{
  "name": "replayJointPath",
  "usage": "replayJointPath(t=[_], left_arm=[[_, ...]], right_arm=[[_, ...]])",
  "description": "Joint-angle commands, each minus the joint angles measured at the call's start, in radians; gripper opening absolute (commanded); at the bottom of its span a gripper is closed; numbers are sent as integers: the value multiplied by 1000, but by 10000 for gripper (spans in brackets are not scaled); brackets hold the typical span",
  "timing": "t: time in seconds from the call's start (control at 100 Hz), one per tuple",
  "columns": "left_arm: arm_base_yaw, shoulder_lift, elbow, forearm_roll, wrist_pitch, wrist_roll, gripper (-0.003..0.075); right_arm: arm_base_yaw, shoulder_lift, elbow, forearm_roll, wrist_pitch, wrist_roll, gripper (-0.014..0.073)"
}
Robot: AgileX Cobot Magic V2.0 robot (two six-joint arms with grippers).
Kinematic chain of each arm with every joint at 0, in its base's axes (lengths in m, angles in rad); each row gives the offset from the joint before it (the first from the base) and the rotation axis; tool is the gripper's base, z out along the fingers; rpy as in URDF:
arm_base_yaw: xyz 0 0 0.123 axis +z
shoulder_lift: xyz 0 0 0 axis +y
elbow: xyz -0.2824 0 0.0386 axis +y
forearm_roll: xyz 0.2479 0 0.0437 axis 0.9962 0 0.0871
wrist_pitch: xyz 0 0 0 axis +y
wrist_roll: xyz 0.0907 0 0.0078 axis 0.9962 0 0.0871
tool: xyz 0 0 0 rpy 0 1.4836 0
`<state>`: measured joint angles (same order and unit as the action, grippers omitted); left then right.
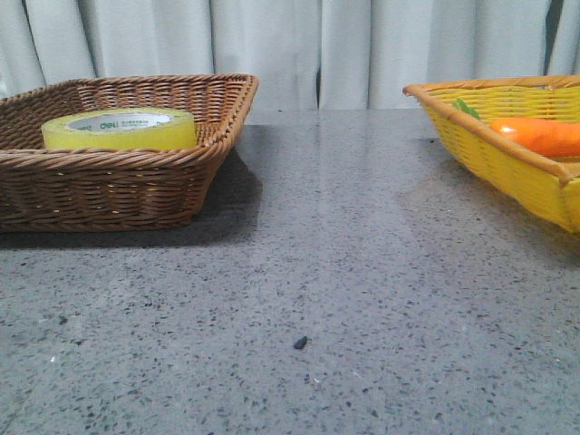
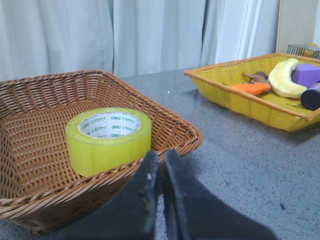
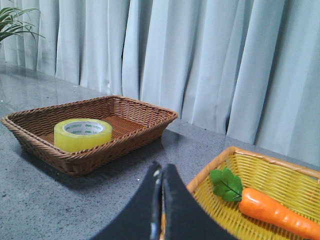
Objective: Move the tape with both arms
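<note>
Left gripper [image 2: 161, 162], fingers pressed together, sits at the lower centre of its wrist view, just outside the brown wicker basket [image 2: 30, 150]. Tape [image 2: 109, 140] lies flat inside that basket, left of and above the fingertips, apart from them. Right gripper [image 3: 161, 172], likewise closed, hovers by the yellow basket [image 3: 280, 187] holding a carrot [image 3: 277, 212], well apart from the tape.

You see yellow tape [image 1: 120, 130] with green-lettered white core, brown wicker basket [image 1: 118, 186], yellow basket [image 1: 507, 168], orange carrot [image 1: 542, 136], speckled grey surface [image 1: 317, 299].
</note>
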<state>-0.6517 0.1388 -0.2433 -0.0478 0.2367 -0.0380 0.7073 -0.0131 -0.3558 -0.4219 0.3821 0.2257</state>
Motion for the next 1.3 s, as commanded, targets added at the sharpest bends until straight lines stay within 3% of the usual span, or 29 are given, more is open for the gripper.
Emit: replayJointPath(t=[0.0,0.55,0.69,0.92,1.14,1.29], left_arm=[[1,-22,-5,-13,-88,-8,-21],[16,-24,86,-10,-124,-8,-21],[127,-55,148,-10,-211,-8,-20],[372,-161,258,-10,-219,-8,-21],[563,-176,255,-10,-9,-8,-21],[602,-176,255,-12,51,-8,-21]], right_arm=[[-5,-14,-22,-28,-78,2,-74],[-5,-14,-22,-28,-74,2,-74],[-5,-14,-22,-28,-74,2,-74],[-5,-14,-22,-28,-74,2,-74],[-5,-12,-22,-28,-74,2,-74],[-5,-12,-22,-28,-74,2,-74]])
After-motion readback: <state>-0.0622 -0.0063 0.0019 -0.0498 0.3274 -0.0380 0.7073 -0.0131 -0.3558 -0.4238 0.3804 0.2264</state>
